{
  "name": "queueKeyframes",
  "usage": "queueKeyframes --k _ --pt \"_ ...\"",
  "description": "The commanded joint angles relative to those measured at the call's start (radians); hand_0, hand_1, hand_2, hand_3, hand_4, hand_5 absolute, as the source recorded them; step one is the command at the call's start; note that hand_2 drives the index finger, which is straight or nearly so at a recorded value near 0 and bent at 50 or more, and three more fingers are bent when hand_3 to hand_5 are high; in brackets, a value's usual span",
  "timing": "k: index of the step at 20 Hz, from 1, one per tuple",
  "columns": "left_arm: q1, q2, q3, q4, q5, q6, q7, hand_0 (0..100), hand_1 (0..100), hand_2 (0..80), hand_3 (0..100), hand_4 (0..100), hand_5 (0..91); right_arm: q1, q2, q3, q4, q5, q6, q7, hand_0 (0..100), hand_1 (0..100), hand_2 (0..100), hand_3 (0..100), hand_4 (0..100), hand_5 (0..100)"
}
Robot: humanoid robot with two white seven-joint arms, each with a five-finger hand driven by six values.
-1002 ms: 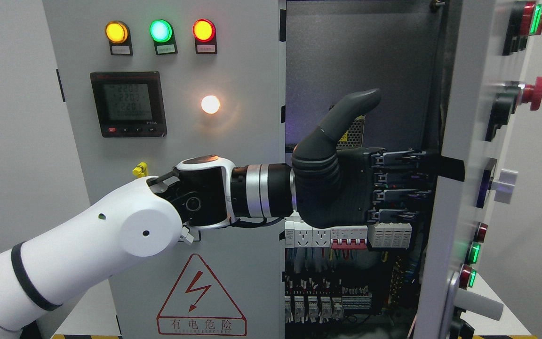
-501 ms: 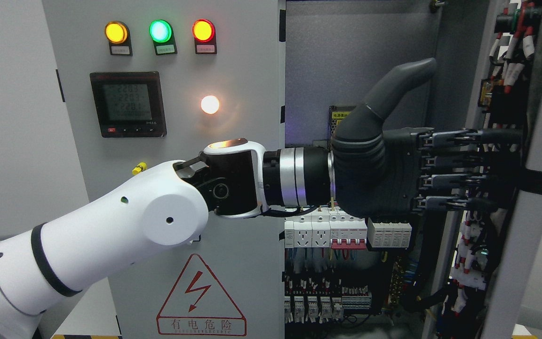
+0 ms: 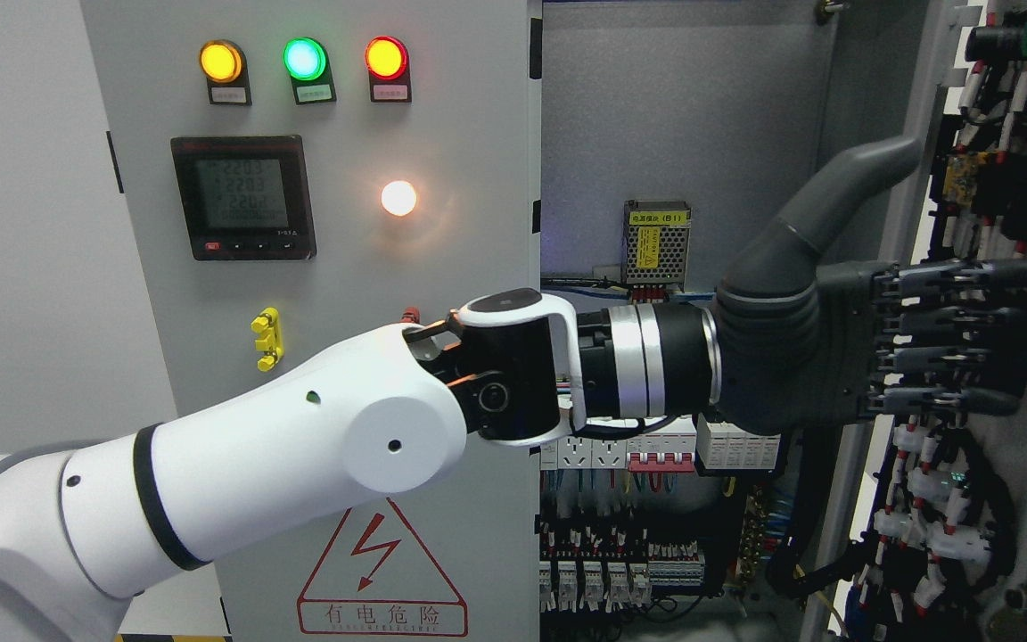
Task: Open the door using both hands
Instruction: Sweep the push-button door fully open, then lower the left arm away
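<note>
Three round indicator lamps (image 3: pixel 302 60) upper left: amber, green, red; one glowing white lamp (image 3: pixel 398 198); one digital meter (image 3: pixel 242 197); one robot hand (image 3: pixel 843 348) at right.

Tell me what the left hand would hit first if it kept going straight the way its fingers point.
The left hand, fingers extended rightward, would meet the wired inner face of the open grey cabinet door first; its fingertips look already at or against it, though depth is unclear.

Left hand (image 3: pixel 834 357) fingertips cut off at right edge.
</note>
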Motion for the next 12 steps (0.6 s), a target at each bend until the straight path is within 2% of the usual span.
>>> queueKeyframes --k 1,5,10,12 --pt "-0.007 -0.124 -0.091 0.000 0.001 -0.021 0.029 0 0 0.0 0 3 0.0 0.000 0.000 0.000 -0.008 0.000 0.000 0.000 0 0 0 0 0 0" --pt "-0.017 -0.169 -0.119 0.002 0.003 -0.071 0.079 0 0 0.0 0 3 0.0 0.000 0.000 0.000 -0.008 0.000 0.000 0.000 0 0 0 0 0 0" --pt "-0.019 -0.206 -0.120 0.000 0.006 -0.082 0.162 0 0 0.0 0 3 0.0 0.000 0.000 0.000 -0.008 0.000 0.000 0.000 0 0 0 0 0 0" --pt "-0.019 -0.218 -0.120 0.000 0.006 -0.093 0.175 0 0 0.0 0 3 0.0 0.000 0.000 0.000 -0.008 0.000 0.000 0.000 0 0 0 0 0 0"
